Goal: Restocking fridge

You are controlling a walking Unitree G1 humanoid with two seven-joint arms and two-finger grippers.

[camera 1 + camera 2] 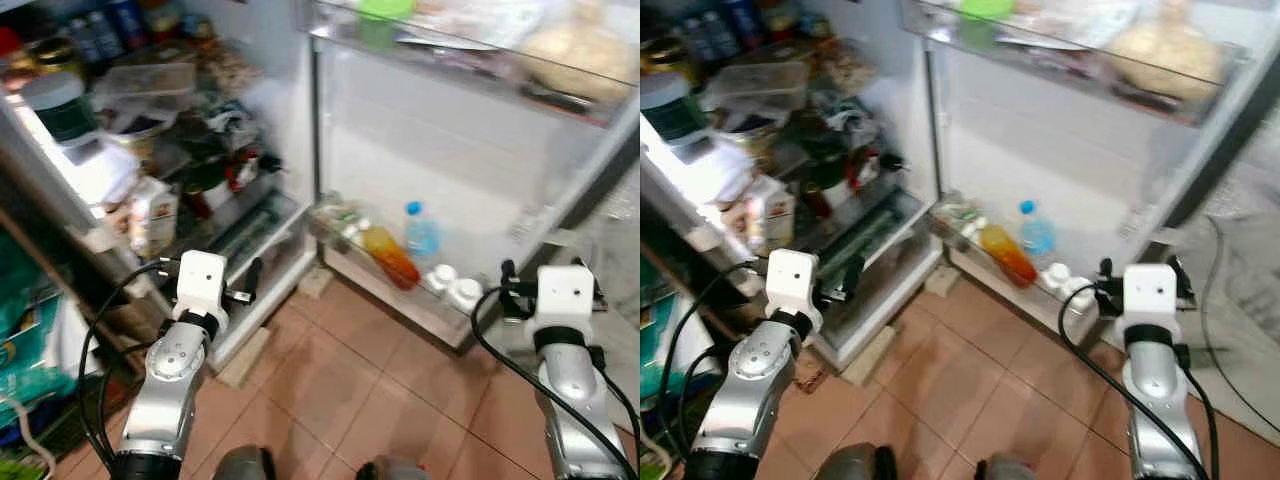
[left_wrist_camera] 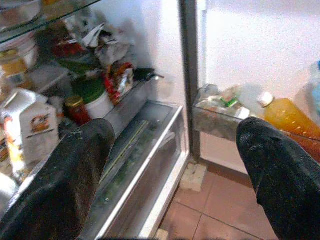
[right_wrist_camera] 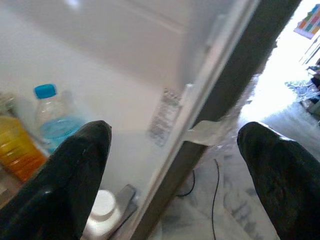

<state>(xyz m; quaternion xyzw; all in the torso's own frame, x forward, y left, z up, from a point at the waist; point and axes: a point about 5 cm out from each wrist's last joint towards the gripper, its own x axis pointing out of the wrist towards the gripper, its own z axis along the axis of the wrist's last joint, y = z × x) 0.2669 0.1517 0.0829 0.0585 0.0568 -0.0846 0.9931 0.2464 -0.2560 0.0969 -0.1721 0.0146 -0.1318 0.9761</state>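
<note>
The fridge [image 1: 300, 120] stood open. Both grippers, left [image 2: 175, 165] and right [image 3: 172, 165], hung before it with fingers wide and empty. An orange bottle [image 1: 390, 255] lay in the door shelf [image 1: 400, 295].

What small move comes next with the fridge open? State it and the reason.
Probably move the right tool to the outer side of the door's free edge, to swing the door shut. Both tools are open and empty, the left tool facing the fridge's lower drawer. The blue-capped clear water bottle and the orange juice bottle stand off to the left of the right one, which has the door's free edge right before it.
</note>
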